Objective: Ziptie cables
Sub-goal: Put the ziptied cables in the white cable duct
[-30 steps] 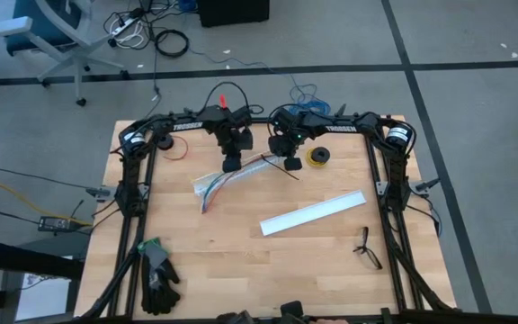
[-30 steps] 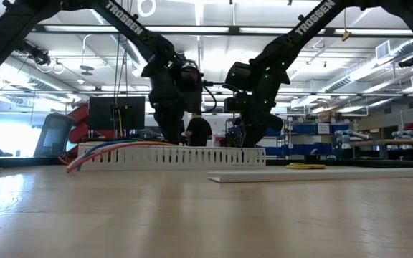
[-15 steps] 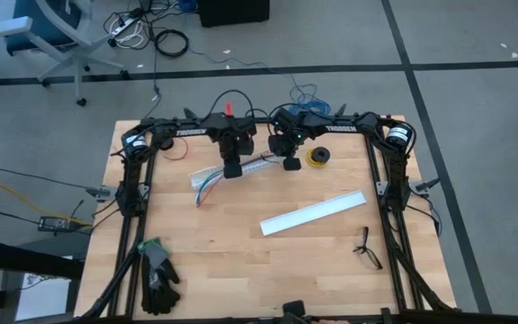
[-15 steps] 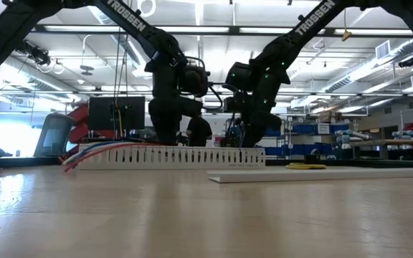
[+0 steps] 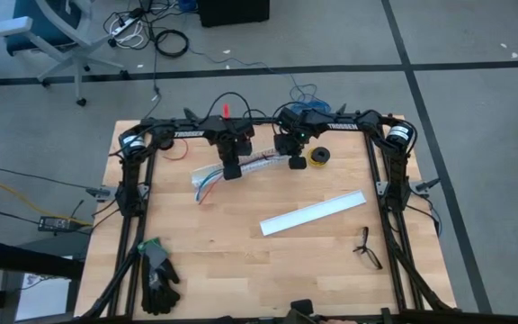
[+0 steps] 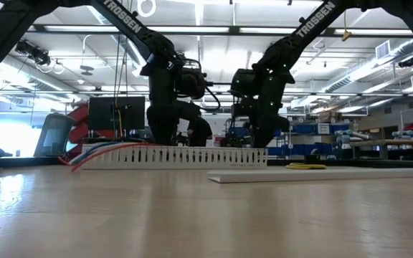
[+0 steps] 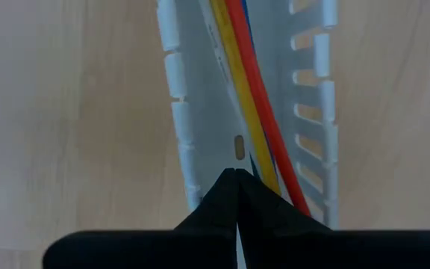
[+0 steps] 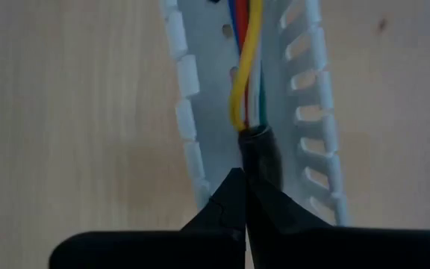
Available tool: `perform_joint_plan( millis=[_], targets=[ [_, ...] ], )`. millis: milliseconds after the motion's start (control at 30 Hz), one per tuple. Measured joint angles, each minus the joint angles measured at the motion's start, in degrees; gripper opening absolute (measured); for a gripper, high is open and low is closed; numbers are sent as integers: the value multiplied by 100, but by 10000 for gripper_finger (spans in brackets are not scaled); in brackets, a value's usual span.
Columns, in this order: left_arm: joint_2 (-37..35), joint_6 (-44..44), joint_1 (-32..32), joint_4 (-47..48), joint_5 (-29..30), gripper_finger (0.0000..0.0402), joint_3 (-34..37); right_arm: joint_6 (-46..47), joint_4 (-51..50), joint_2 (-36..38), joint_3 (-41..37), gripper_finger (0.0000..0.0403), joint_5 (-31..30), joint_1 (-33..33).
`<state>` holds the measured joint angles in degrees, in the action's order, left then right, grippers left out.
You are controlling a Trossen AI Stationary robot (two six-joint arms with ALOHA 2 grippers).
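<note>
Both grippers sit low over the white channel [image 5: 241, 167] on the table's [image 5: 241, 261] far side. Cables [image 7: 251, 112] lie inside it, long axis from 8 to 2 o'clock. Left gripper [image 7: 235, 173] fingers pressed together mid-channel; right gripper [image 8: 239, 179] fingers also closed, at the cables' sleeved 2 o'clock end, so nearer it.

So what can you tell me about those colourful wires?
The wires are thin and bendy: red, orange, yellow, with blue and green too. They lie side by side inside a white slotted plastic channel on the wooden table. Their loose ends spill out of the channel's left end. The other ends join in a black sleeve. The left gripper and right gripper are shut and reach into the channel.
</note>
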<state>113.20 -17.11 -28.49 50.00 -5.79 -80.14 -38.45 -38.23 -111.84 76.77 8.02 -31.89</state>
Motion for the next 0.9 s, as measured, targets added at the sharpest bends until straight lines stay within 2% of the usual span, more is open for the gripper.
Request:
perform_joint_plan(
  millis=[167,500,667,900],
  targets=[
    [-263,115,-6,-302,130,7,209,21,-121,1,7,0,-257,-26],
    [-1686,705,-3,-1867,142,7,2141,122,-188,-3,2,0,-121,-168],
    [-2357,733,0,-2004,135,7,2694,149,-234,-12,0,0,-123,-209],
    [-2908,855,-3,-2293,308,8,3302,257,-243,-12,0,0,-109,-227]
  ],
)
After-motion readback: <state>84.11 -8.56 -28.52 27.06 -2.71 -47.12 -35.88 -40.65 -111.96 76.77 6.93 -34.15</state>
